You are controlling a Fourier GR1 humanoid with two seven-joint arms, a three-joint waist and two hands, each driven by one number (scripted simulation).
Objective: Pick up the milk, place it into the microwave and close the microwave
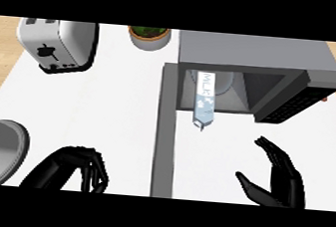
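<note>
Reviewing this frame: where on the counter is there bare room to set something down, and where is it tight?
Widest bare patch: white counter between toaster, open microwave door and left hand. A smaller one lies between the door and right hand. Crowded: the microwave mouth, where the milk carton lies poking out, and the back edge by the potted plant.

I see bare counter (112, 106) left of the open microwave door (166, 135); the milk (204, 101) juts out of the microwave (257, 57) mouth.
</note>
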